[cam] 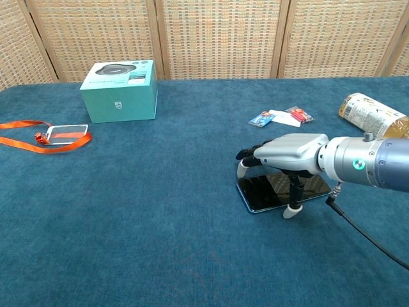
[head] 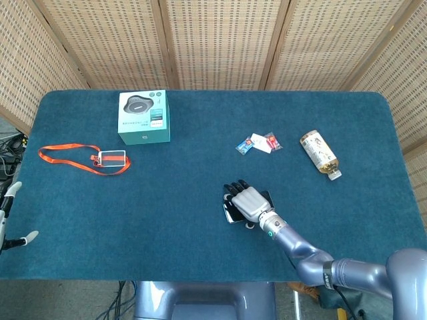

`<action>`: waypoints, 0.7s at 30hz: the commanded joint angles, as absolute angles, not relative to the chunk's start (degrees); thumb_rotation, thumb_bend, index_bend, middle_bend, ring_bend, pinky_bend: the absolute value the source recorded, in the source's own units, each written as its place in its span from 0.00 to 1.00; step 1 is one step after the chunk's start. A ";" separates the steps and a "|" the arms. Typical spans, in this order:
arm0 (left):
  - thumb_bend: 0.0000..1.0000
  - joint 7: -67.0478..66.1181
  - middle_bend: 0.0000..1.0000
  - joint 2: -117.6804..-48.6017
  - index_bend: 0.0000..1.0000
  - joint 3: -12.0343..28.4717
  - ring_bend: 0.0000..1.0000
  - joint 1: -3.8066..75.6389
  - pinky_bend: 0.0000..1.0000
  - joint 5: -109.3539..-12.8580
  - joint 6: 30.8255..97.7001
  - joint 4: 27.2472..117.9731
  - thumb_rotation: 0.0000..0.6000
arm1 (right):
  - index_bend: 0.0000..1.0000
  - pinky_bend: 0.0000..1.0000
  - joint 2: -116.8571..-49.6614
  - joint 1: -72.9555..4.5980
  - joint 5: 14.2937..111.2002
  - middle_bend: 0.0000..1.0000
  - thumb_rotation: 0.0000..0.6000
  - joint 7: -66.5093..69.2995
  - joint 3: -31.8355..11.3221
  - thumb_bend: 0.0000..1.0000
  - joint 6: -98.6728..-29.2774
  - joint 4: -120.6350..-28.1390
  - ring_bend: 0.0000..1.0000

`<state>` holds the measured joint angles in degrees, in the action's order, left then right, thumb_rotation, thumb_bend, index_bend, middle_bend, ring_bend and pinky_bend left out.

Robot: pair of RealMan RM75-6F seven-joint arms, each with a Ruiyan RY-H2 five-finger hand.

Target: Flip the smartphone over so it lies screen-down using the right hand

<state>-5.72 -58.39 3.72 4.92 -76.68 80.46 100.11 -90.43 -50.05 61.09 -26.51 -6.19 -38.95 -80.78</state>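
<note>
A black smartphone (cam: 265, 192) (head: 233, 213) lies flat and screen-up on the blue table cloth, near the front of the table. My right hand (cam: 284, 155) (head: 247, 199) hovers palm-down over it, fingers spread and curved down past the phone's left end. Its thumb (cam: 294, 198) points down and touches the cloth at the phone's near edge. The hand holds nothing. My left hand (head: 8, 220) shows only at the left edge of the head view, off the table, fingers apart and empty.
A teal box (cam: 119, 91) stands at the back left. An orange lanyard with a badge (cam: 56, 135) lies at the far left. Small packets (cam: 281, 116) lie behind the phone, and a bottle (cam: 370, 114) lies on its side at the right.
</note>
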 commanded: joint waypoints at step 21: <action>0.00 -4.02 0.00 -57.71 0.00 3.61 0.00 4.71 0.00 -77.13 80.83 99.98 1.00 | 0.49 0.00 -90.79 -50.96 57.87 0.00 1.00 -21.69 -8.21 0.36 -41.39 -83.38 0.00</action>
